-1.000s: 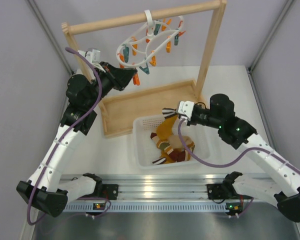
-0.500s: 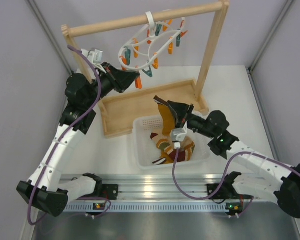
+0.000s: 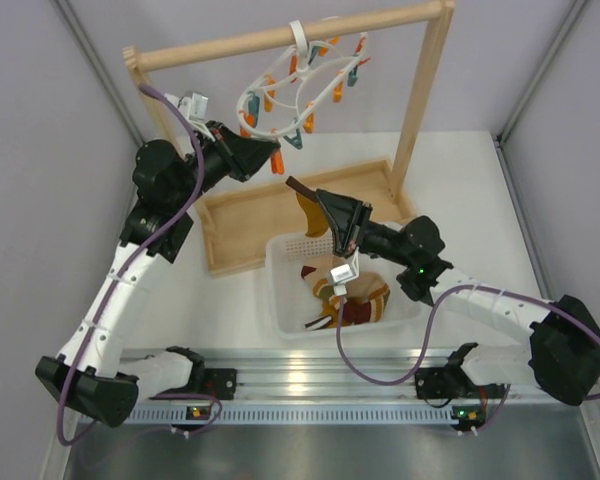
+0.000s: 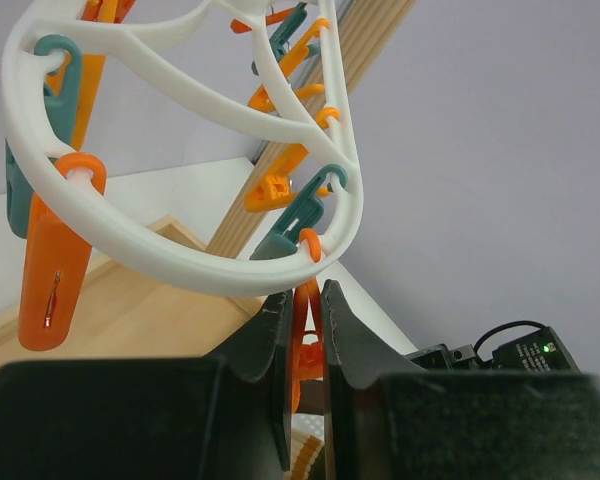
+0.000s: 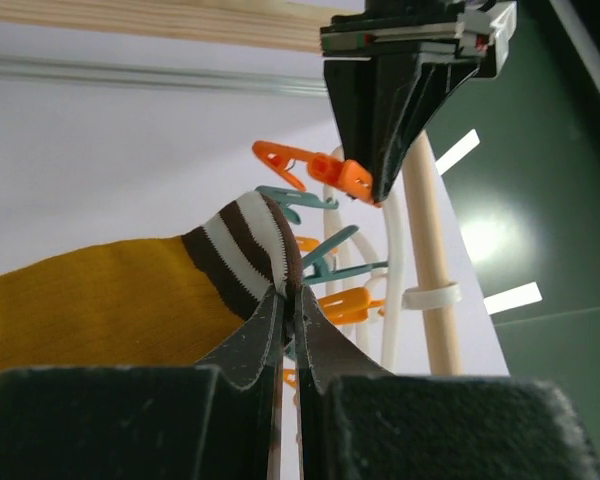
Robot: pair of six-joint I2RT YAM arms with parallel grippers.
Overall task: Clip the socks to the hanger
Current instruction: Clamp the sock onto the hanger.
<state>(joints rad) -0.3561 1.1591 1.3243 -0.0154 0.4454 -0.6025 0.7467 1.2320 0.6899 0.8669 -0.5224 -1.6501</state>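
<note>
The white oval hanger point(image 3: 270, 92) hangs by its hook from the wooden rail, with orange and teal pegs dangling. My left gripper point(image 3: 271, 157) is shut on an orange peg point(image 4: 302, 335) at the hanger's near rim point(image 4: 180, 270). My right gripper point(image 3: 300, 192) is shut on the striped cuff of a mustard-yellow sock point(image 3: 311, 213) and holds it lifted above the basket, just below and right of that peg. In the right wrist view the cuff point(image 5: 250, 245) sits between my fingertips, with the left gripper's peg point(image 5: 320, 170) close above it.
A white basket point(image 3: 277, 290) holds more striped socks point(image 3: 355, 295) at centre. A shallow wooden tray point(image 3: 270, 210) lies behind it. The tall wooden rail frame point(image 3: 425, 90) stands over the tray, with its right post near my right arm.
My right arm has swung left and up, carrying the mustard sock from over the basket toward the hanger. My left gripper has stayed on the orange peg, shifting slightly right.
</note>
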